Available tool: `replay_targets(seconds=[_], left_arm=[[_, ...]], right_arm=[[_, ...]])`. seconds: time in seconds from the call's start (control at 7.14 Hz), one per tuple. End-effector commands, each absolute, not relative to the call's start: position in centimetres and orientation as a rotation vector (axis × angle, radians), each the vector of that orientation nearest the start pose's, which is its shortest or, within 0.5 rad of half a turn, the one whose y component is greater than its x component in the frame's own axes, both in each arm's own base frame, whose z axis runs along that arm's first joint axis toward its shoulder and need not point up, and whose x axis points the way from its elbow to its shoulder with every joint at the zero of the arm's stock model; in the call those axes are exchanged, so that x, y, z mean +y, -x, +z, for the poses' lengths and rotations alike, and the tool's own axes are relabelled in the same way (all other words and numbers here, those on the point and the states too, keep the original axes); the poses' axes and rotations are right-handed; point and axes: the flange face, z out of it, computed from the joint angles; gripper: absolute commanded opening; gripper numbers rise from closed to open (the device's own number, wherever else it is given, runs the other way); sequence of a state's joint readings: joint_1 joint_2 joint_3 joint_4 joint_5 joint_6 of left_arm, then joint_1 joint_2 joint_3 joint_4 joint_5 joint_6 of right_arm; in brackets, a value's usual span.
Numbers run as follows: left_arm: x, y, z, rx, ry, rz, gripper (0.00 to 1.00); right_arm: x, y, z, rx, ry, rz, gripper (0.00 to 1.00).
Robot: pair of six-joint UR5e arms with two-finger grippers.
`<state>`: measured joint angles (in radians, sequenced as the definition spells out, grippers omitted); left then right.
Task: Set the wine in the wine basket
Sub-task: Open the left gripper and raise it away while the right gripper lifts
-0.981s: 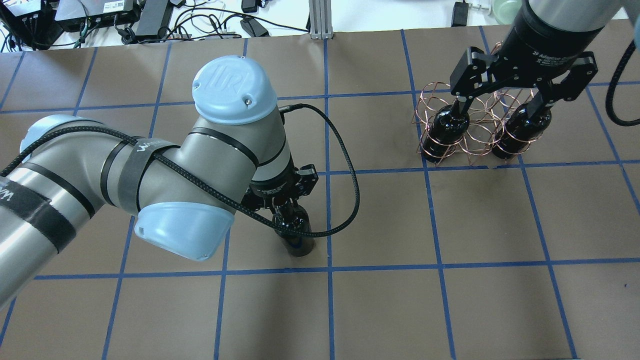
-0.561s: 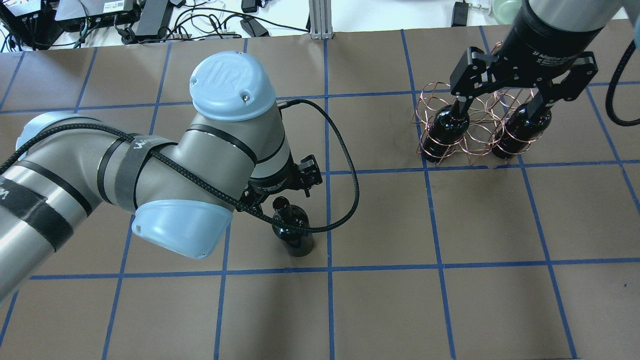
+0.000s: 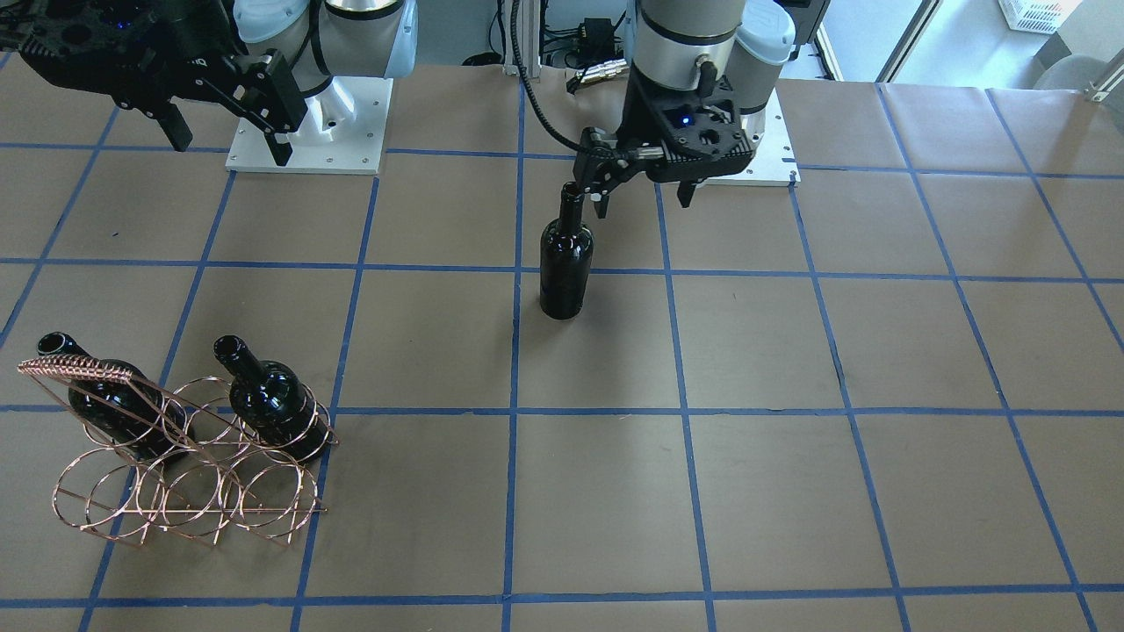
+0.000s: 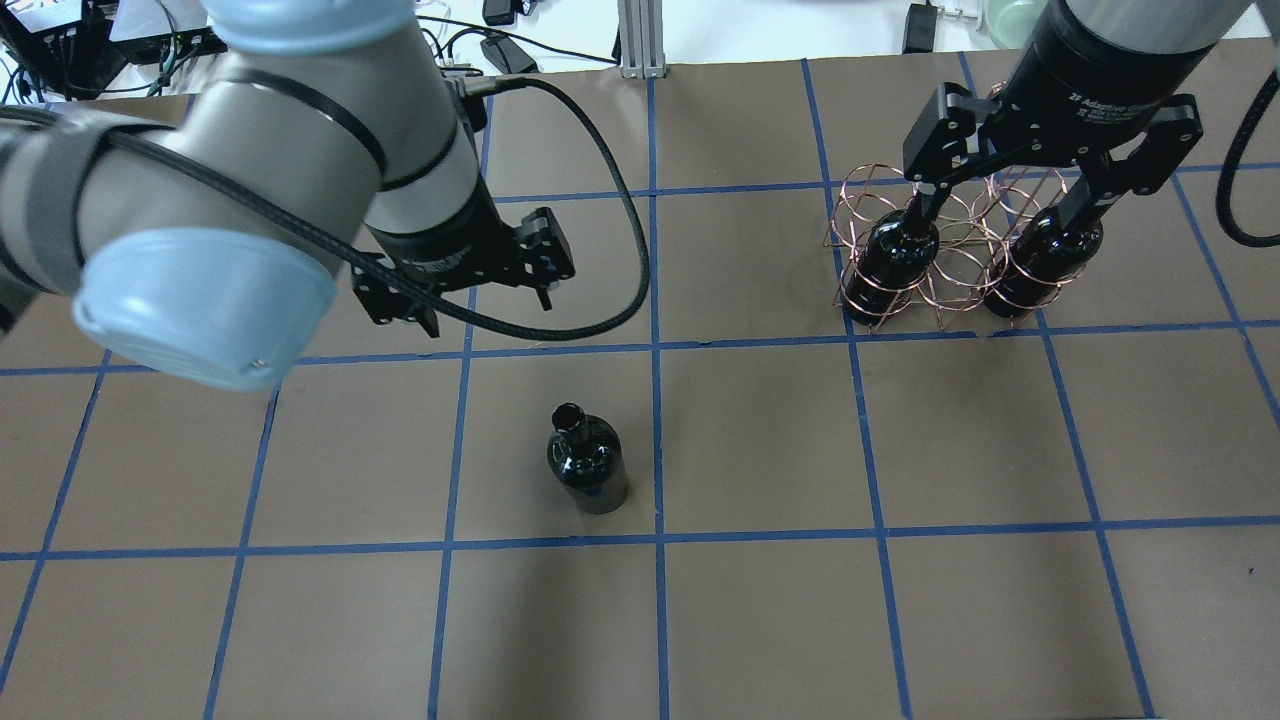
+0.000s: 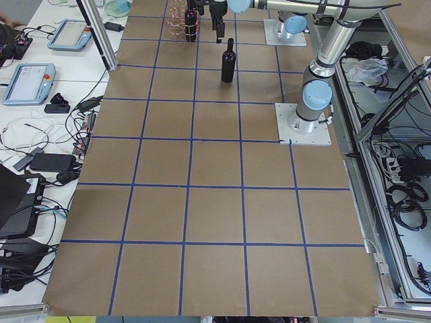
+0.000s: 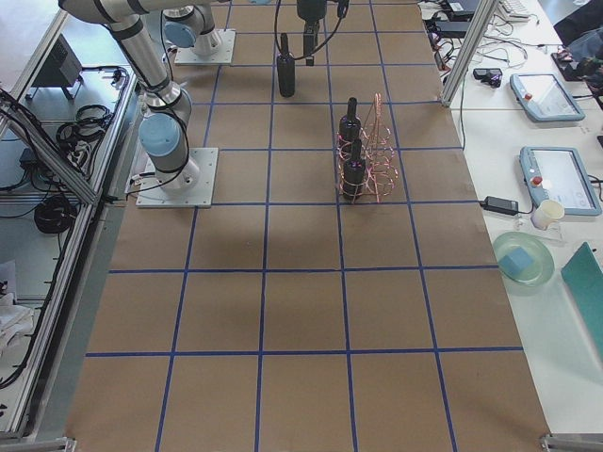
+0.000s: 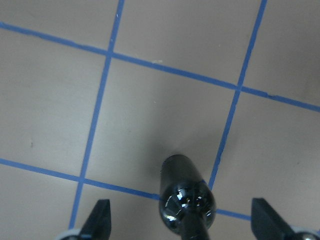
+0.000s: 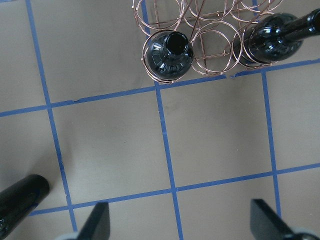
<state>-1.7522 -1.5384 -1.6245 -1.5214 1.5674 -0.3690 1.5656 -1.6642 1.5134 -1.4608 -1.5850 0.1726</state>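
Observation:
One near-black wine bottle (image 4: 587, 465) stands upright and alone on the brown table; it also shows in the front view (image 3: 566, 263) and the left wrist view (image 7: 187, 195). My left gripper (image 4: 460, 285) is open and empty, raised above and behind the bottle, apart from it. The copper wine basket (image 4: 950, 265) stands at the far right and holds two other bottles (image 4: 890, 260) (image 4: 1045, 260) in its rings. My right gripper (image 4: 1005, 205) is open and empty, hovering on my side of the basket (image 3: 176, 474).
Cables and power bricks (image 4: 300, 40) lie beyond the table's far edge. The two arm bases (image 3: 307, 123) (image 3: 755, 149) are bolted on the robot's side. Blue tape lines grid the brown table top (image 4: 780, 600).
My left gripper, down at the standing bottle's neck a second ago, has opened, lifted off it and drawn back up and to the left. The bottle stays upright. The right arm has hardly moved.

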Motion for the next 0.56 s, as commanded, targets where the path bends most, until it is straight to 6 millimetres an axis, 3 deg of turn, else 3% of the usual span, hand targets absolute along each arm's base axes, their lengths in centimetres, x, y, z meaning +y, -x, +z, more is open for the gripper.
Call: replay_targets(seconds=[0.0,0.14,0.28,0.42], left_arm=[[-47.6,14.0,53.1,3.142,0.316,-0.075,1.00],[-48.4,11.1,54.8,3.127,0.401,-0.107,1.00],[-48.0,9.5,55.3,3.089,0.408,-0.067,0.98],[-48.0,8.7,55.9,3.065,0.236,-0.093,0.99]], right_arm=[[-44.7,-15.9,54.5,3.123,-0.378,-0.033,1.00],[-43.9,-18.2,54.5,3.131,-0.374,-0.044,1.00],[-43.9,-20.2,53.6,3.117,-0.440,-0.018,1.00],[-43.5,-22.8,52.6,3.126,-0.429,0.002,0.98]])
